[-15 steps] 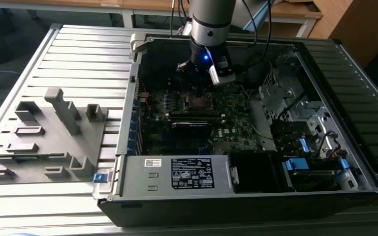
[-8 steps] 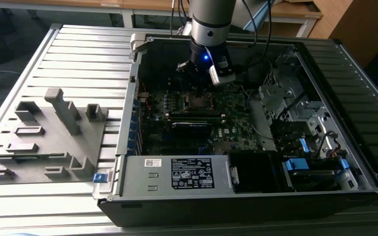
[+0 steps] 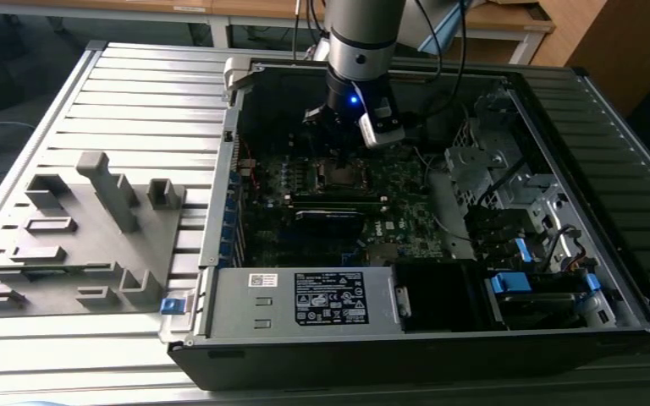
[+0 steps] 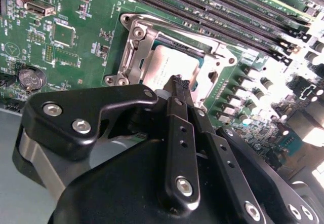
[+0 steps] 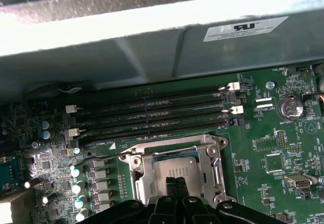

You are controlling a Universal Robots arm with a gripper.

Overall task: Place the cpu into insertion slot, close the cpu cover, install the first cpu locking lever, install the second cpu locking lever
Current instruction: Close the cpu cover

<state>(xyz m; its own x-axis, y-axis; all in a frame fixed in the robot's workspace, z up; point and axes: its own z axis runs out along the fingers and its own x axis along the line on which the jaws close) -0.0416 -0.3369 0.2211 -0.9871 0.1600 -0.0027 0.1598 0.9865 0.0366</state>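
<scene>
Black linkage plates of the end effector (image 4: 178,83) sit closest to the lens in both wrist views, and its 2 fingers are pressed together with nothing visible between them. Their tips (image 5: 175,182) hang over the middle of the cpu (image 4: 169,67), touching its top or just above it; which cannot be told.

That cpu lies flat in the insertion slot (image 3: 337,173), on the green motherboard (image 5: 263,148) inside the open computer case (image 3: 415,355), just beside 4 long memory slots (image 5: 152,115). Around it sits the cpu cover (image 4: 136,51), its silver frame apparently lowered so the grey chip top shows through the cut-out. Whether any locking lever is latched is not clear.

By its look, the cpu is light, thin and stiff, with a smooth metal lid that gives little friction. It is probably fragile on its underside, so it would best be held by 2 opposite edges, kept level, and never forced down. The cover looks like thin, springy sheet metal; pressure belongs on its frame, not on the chip.

In the exterior view the case stands on a slatted bench (image 3: 133,93).
</scene>
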